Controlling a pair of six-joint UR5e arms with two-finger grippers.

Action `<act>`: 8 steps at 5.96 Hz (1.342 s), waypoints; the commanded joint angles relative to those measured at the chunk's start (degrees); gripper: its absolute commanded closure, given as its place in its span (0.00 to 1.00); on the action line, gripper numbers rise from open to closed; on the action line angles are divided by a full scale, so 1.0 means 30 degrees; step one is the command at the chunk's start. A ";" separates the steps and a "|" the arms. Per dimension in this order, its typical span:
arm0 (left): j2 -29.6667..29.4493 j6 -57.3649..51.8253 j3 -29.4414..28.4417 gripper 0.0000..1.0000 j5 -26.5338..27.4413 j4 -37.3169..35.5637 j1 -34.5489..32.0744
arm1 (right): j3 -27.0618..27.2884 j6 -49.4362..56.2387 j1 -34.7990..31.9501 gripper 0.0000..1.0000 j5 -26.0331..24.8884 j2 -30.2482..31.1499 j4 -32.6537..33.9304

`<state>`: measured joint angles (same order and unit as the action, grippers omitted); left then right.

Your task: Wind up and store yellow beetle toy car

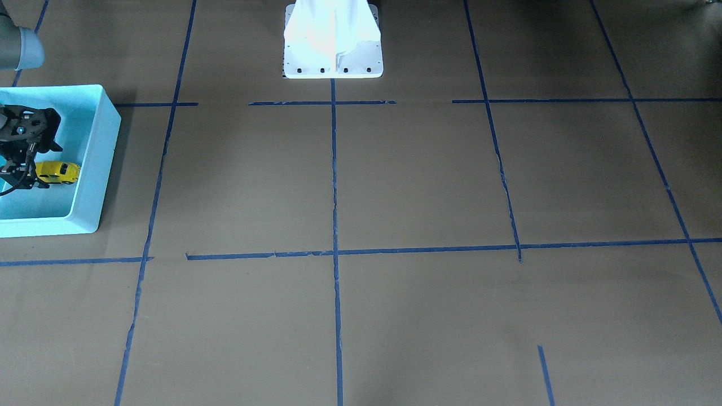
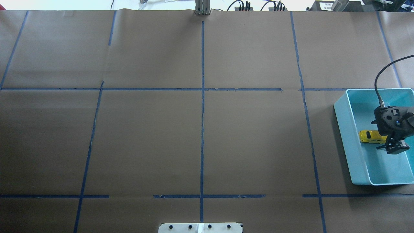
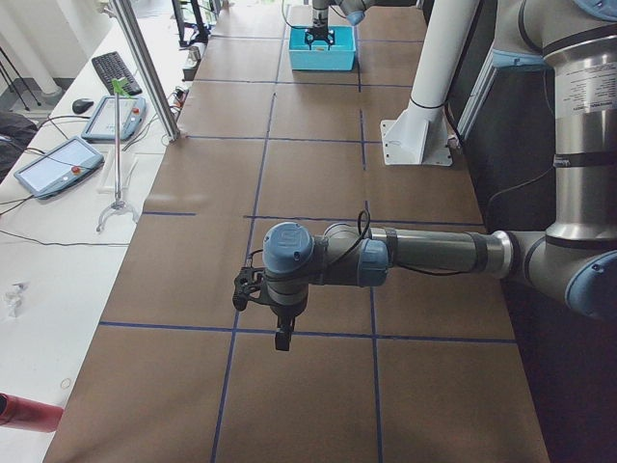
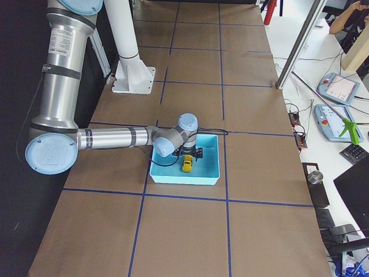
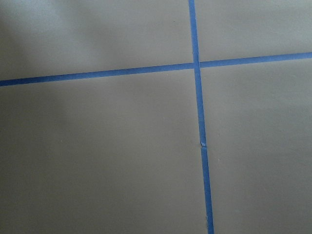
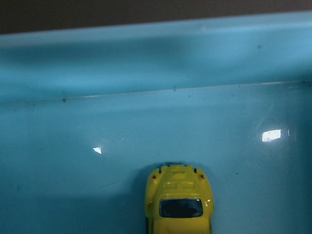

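Note:
The yellow beetle toy car (image 1: pixel 59 171) (image 2: pixel 370 136) rests on its wheels on the floor of the turquoise bin (image 2: pixel 347 136) (image 1: pixel 104 158). My right gripper (image 2: pixel 394 148) (image 1: pixel 21 179) hangs inside the bin just over one end of the car, and its fingers look spread and open. In the right wrist view the car (image 6: pixel 179 204) shows at the bottom edge with the bin wall (image 6: pixel 146 58) behind it. My left gripper (image 3: pixel 268 313) hovers low over the brown table near the robot's left end; I cannot tell if it is open or shut.
Blue tape lines (image 2: pixel 202 113) divide the brown paper-covered table into squares. The white robot base (image 1: pixel 333 45) stands at the table's middle edge. A metal stand (image 3: pixel 145 68) and tablets (image 3: pixel 53 164) sit on the side bench beyond the table.

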<state>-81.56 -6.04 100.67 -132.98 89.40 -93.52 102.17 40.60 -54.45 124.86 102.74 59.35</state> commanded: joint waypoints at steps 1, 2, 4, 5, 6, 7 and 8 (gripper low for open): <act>-0.0059 0.0021 0.0077 0.00 0.0030 -0.0006 0.0000 | 0.3692 -0.0026 -0.2894 0.00 0.1816 0.0998 0.5403; -0.0030 0.0021 0.0135 0.00 0.0001 -0.0006 0.0000 | 0.3737 -0.0200 -0.4975 0.00 0.2174 -0.0337 0.9501; -0.0001 0.0021 0.0107 0.00 0.0001 -0.0006 0.0000 | 0.3533 -0.6184 -0.7913 0.00 0.2528 -0.3236 1.6509; -0.0001 -0.0008 0.0049 0.00 0.0001 -0.0006 0.0000 | 0.3503 -1.1573 -0.8883 0.00 0.2616 -0.3802 1.7154; 0.0086 0.0021 -0.0126 0.00 0.0001 -0.0006 0.0000 | 0.3039 -1.2642 -1.0110 0.00 0.2530 -0.3112 1.7218; 0.0174 0.0050 -0.0070 0.00 -0.0057 -0.0006 0.0000 | 0.1787 -1.2624 -1.1689 0.00 0.2529 -0.3250 1.7045; 0.0175 0.0050 -0.0098 0.00 -0.0058 -0.0006 0.0029 | 0.1659 -1.2566 -1.2517 0.00 0.2355 -0.2903 1.7043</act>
<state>-81.11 -5.91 100.43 -133.11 89.39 -93.48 108.40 3.32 -88.85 132.30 93.35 110.49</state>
